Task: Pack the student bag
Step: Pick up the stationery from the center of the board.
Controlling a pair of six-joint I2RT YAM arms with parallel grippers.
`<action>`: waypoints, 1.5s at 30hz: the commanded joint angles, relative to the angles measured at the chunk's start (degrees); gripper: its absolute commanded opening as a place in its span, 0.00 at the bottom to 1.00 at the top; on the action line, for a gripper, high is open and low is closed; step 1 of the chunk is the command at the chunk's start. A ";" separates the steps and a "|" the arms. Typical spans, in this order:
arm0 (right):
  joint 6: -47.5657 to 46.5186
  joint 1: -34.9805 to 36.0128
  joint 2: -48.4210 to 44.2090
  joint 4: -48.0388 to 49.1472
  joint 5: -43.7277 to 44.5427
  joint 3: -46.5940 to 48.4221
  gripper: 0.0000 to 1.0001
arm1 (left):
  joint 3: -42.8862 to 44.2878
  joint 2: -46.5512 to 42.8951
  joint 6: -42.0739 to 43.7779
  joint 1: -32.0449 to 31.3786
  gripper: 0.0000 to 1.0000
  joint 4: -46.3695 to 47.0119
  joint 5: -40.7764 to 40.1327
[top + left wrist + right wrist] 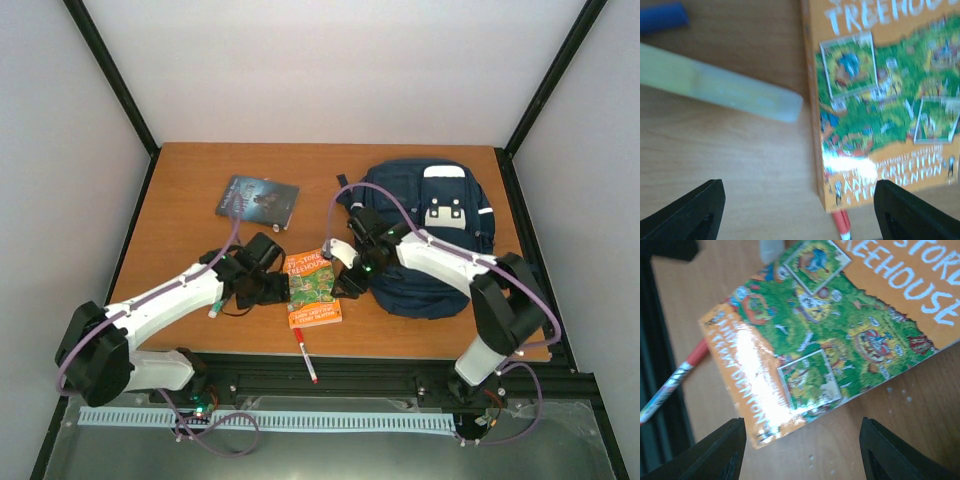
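The student bag, navy with white patches, lies at the right of the table. An orange and green Treehouse book lies flat just left of it. My left gripper hovers at the book's left edge, open; in the left wrist view its jaws straddle the book's near corner with nothing held. My right gripper hangs over the book's right side, between book and bag. It is open above bare wood just off the book's edge.
A dark-covered book lies at the back left. A red pen rests by the table's front edge, poking out from under the Treehouse book. A pale translucent bar and a blue item lie left of the book.
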 commanded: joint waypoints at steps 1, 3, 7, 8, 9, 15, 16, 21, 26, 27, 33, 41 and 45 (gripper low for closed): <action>3.27 0.14 6.06 3.99 3.03 3.56 0.64 | -0.21 -0.94 -4.36 -7.04 0.84 -3.17 0.67; 5.06 0.14 8.45 4.47 3.11 4.87 0.63 | -0.37 0.11 -6.71 -11.33 0.84 -3.35 -0.10; 7.26 -0.05 11.90 5.83 3.98 5.57 0.63 | 0.39 4.03 -11.87 -18.74 0.85 -3.35 -2.80; 7.84 -0.44 12.79 5.92 3.84 5.65 0.62 | 0.74 4.99 -12.90 -20.11 0.86 -3.42 -3.55; 8.40 -1.04 13.65 6.05 3.28 5.75 0.61 | 0.89 5.77 -14.00 -21.31 0.87 -3.37 -4.46; 9.02 -6.17 17.05 6.28 1.77 5.28 0.55 | 0.59 11.38 -18.82 -26.92 0.88 -0.48 -7.10; 8.79 -6.59 17.20 6.47 1.35 4.71 0.54 | 0.89 12.42 -19.14 -27.56 0.88 -0.12 -7.24; 7.25 -6.89 17.36 6.70 1.05 3.92 0.54 | 2.79 17.82 -19.24 -29.64 0.87 -2.36 -9.46; 7.05 -6.97 17.06 6.36 0.87 3.90 0.54 | 1.39 18.38 -17.96 -29.59 0.80 -4.11 -10.93; 7.04 -6.97 17.08 6.37 0.85 3.84 0.54 | 1.26 18.25 -17.77 -29.52 0.79 -4.76 -11.35; 6.90 -7.24 17.09 6.04 0.11 3.66 0.54 | 1.03 17.36 -16.27 -28.96 0.71 -7.44 -13.31; 6.68 -7.51 17.04 5.73 -0.41 3.59 0.54 | 1.01 16.60 -17.42 -28.67 0.48 -4.79 -10.08; 6.65 -7.59 16.87 5.64 -0.67 3.52 0.54 | 0.51 16.63 -18.93 -28.62 0.47 -2.82 -7.57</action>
